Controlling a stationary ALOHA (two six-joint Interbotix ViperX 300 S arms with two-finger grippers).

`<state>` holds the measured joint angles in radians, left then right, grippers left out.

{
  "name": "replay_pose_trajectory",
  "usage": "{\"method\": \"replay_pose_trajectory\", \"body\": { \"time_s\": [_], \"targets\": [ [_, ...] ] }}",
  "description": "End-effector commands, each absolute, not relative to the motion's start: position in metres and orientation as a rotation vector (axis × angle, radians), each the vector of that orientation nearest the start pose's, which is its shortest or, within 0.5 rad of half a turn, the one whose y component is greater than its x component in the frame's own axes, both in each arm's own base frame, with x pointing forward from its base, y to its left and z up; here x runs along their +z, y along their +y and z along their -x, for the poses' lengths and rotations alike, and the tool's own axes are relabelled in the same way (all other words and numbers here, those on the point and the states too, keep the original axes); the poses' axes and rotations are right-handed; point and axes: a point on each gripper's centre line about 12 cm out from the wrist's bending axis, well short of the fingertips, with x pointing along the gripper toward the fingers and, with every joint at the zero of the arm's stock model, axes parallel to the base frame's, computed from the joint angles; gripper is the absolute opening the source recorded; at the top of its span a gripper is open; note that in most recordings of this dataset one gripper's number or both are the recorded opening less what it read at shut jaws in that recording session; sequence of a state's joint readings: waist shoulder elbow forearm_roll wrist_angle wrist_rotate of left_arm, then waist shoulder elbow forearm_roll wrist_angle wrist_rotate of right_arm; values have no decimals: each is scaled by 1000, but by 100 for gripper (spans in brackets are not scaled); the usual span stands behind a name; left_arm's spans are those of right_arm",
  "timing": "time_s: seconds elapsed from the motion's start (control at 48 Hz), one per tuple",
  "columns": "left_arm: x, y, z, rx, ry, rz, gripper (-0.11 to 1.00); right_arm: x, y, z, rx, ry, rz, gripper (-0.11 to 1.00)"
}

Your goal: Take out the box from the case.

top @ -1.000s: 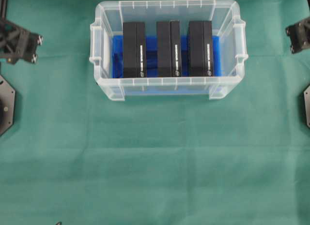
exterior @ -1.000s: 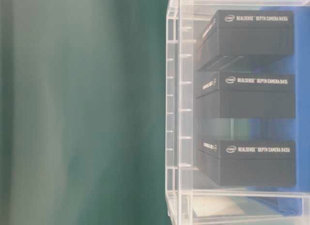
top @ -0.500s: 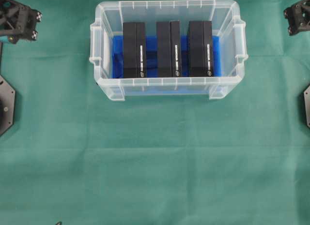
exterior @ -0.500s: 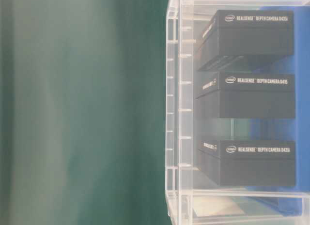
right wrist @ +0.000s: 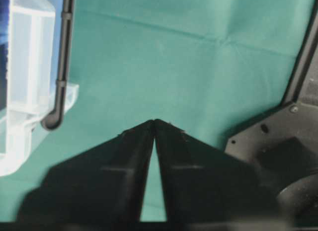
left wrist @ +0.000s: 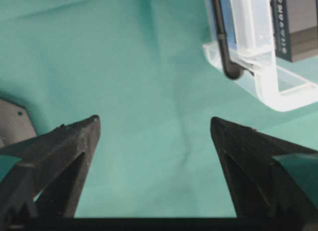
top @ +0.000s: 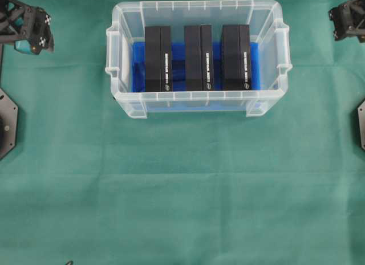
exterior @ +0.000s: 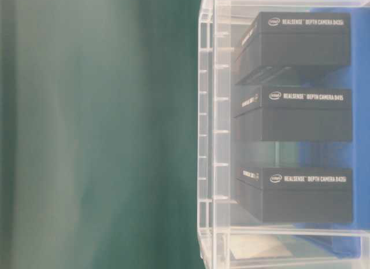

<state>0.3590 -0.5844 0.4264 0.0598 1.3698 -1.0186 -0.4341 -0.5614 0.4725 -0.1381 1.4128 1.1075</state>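
Printed in white on each of three black boxes, seen from table level: "RealSense Depth Camera D435i" ("D415" on the middle one) beside an oval logo too small to read. Standing on edge, side by side with gaps between, inside the clear plastic case (top: 197,102) on its blue lining (top: 180,71): left box (top: 158,58), middle box (top: 198,57), right box (top: 236,57). Set on green cloth (top: 182,185) toward the far edge of the overhead view.

Left gripper (left wrist: 154,122) hovering over bare cloth just beside the case's left corner and black handle (left wrist: 223,39), fingers spread wide, nothing between them. Right gripper (right wrist: 154,121) hovering near the case's right handle, fingertips meeting at the points with only a sliver of gap behind, holding nothing.

Compared with a second ago: both wrists shifted toward the far corners of the overhead view; case and boxes unmoved.
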Motion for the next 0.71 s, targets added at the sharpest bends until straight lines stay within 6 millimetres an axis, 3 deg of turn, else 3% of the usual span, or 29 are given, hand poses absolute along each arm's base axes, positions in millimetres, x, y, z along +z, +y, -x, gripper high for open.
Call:
{"method": "replay_pose_trajectory", "body": {
  "time_s": [0.0, 0.125, 0.229, 0.688],
  "targets": [
    [355, 86, -206, 945, 900, 1052, 92, 329, -108, -191, -1173, 919, -1092, 33],
    [355, 86, -206, 946, 895, 1056, 92, 328, -108, -191, -1189, 910, -1104, 74],
    [355, 86, -206, 946, 895, 1059, 92, 328, -108, -191, -1200, 901, -1116, 94],
    [355, 85, -204, 963, 883, 1083, 92, 326, -109, -192, -1215, 911, -1125, 94]
  ]
}}
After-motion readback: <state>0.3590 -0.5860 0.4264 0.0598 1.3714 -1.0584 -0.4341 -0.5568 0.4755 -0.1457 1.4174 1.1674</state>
